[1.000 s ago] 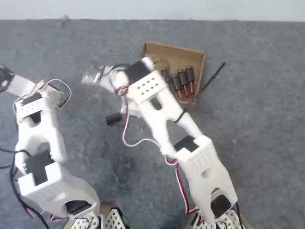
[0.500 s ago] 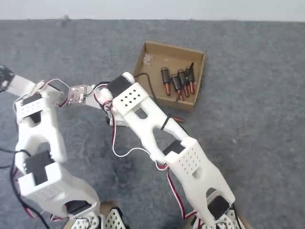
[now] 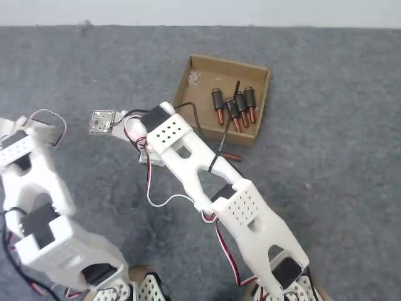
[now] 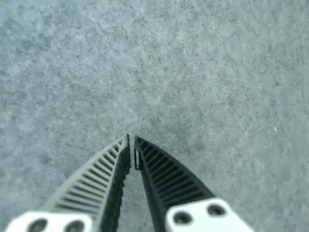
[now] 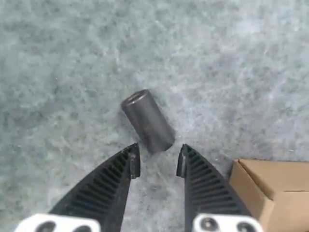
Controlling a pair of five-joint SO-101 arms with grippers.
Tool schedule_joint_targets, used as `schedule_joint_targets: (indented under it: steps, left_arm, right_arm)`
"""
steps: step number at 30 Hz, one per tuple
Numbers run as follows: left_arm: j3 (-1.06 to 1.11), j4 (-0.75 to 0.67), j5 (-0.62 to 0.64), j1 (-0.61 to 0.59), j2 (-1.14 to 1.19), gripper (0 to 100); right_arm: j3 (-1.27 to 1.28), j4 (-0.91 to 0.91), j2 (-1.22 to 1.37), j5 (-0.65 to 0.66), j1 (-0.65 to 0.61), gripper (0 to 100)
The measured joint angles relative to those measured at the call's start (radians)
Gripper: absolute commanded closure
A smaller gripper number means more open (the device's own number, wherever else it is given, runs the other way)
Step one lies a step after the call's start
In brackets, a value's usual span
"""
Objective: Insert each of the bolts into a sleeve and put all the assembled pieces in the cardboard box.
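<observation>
Grey carpet [image 3: 326, 157] holds the box [image 3: 260, 75] with 4 finished pieces [image 3: 233, 108]. The right gripper [image 5: 157, 162] has swung off it and is now open around a loose sleeve's [image 5: 147, 121] end, likely the next pickup. The left gripper [image 4: 131, 145], closed, has retreated.

Mottled grey carpet [image 3: 332, 188] runs back to a plain pale wall [image 3: 200, 12].

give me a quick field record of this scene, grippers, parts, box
left gripper: shut, empty, over bare carpet
right gripper: open, the sleeve's near end at its mouth
sleeve: black, lying on the carpet, not gripped
cardboard box: open, holds four assembled pieces
loose bolt: on the carpet beside the box, partly under an arm
</observation>
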Motion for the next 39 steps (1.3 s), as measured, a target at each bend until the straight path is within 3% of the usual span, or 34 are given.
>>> schedule_joint_targets:
  steps: [11, 25, 39]
  left_arm:
    - [0.0, 0.0, 0.0, 0.0, 0.0, 98]
    - [0.0, 0.0, 0.0, 0.012, 0.0, 98]
    - [0.0, 0.0, 0.0, 0.012, 0.0, 98]
  right_arm:
    - [0.0, -0.074, 0.077, 0.1, -0.017, 86.4]
    - [0.0, -0.071, 0.075, 0.098, -0.025, 86.4]
    - [0.0, -0.071, 0.009, -0.028, -0.025, 86.4]
